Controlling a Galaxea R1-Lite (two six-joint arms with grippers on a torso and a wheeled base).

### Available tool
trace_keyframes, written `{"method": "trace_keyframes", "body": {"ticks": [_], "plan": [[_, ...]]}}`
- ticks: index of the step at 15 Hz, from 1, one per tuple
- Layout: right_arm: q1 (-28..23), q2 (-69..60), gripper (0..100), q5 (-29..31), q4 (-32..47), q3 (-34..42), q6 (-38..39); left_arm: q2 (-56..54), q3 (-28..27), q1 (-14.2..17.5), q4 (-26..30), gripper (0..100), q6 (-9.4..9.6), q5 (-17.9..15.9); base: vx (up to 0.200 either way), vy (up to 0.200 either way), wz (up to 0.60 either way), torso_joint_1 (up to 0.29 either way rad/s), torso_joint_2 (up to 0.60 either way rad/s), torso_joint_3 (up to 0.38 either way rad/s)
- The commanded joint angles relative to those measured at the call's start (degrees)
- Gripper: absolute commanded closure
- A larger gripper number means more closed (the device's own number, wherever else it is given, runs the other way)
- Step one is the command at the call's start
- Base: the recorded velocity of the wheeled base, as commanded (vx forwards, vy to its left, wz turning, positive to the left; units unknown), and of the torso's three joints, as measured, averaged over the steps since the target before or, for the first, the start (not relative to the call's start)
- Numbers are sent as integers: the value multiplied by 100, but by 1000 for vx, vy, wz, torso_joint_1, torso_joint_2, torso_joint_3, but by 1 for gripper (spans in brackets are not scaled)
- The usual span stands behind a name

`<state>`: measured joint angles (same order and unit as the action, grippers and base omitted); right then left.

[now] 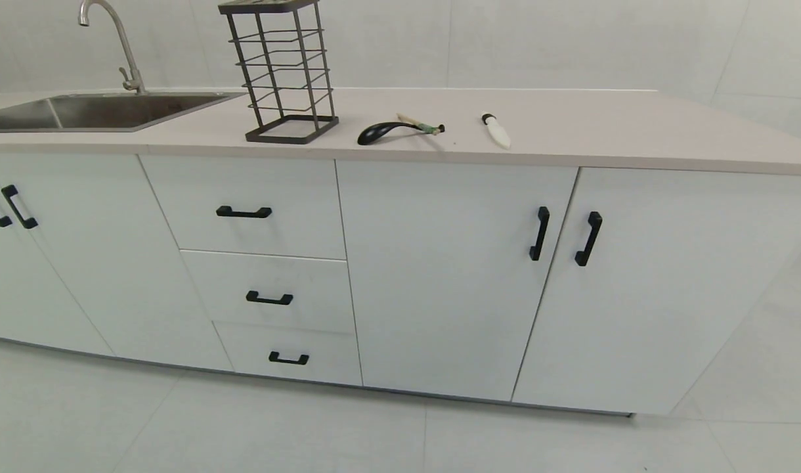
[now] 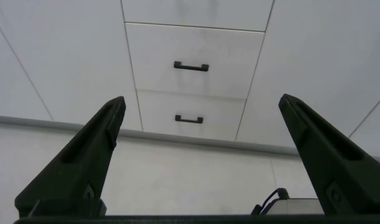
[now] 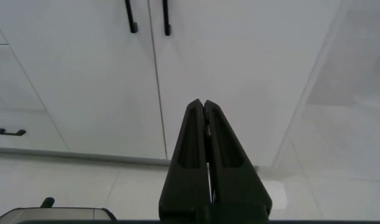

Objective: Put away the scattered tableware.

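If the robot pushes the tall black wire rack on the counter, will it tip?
The wire rack is tall over a small base, so a high push would probably tip it. Its open thin bars look light, so a low push may slide it.

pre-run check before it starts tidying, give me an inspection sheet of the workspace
surface: pale countertop, flat, no spills seen
job's things: black spoon, pale utensil with a green band at the spoon's handle, and white utensil with a black end lying apart; wire rack upright, nothing in it
clutter: nothing seen
grippers: left gripper open, right gripper shut, both low before the cabinets, holding nothing
cables: a thin black one loops by the pale box-like body low in the left wrist view
surroundings: sink with tap beside the rack; drawers and cabinet doors shut; tiled floor
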<state>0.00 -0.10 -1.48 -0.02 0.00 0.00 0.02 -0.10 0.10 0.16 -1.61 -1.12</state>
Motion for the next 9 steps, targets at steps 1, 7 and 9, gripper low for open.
{"method": "trace_keyframes", "body": {"ticks": [1,7,9], "plan": [[0,10,100,-2,2,0,0,-2,1,-1,2,0,-6,-2,0,0,0,0,0,0],[-9,10,100,-2,2,0,9,-2,1,-1,2,0,3,-2,167,167,0,2,-2,3],[-9,10,100,-2,2,0,0,-2,1,-1,2,0,-6,-2,200,100,0,0,7,0]]}}
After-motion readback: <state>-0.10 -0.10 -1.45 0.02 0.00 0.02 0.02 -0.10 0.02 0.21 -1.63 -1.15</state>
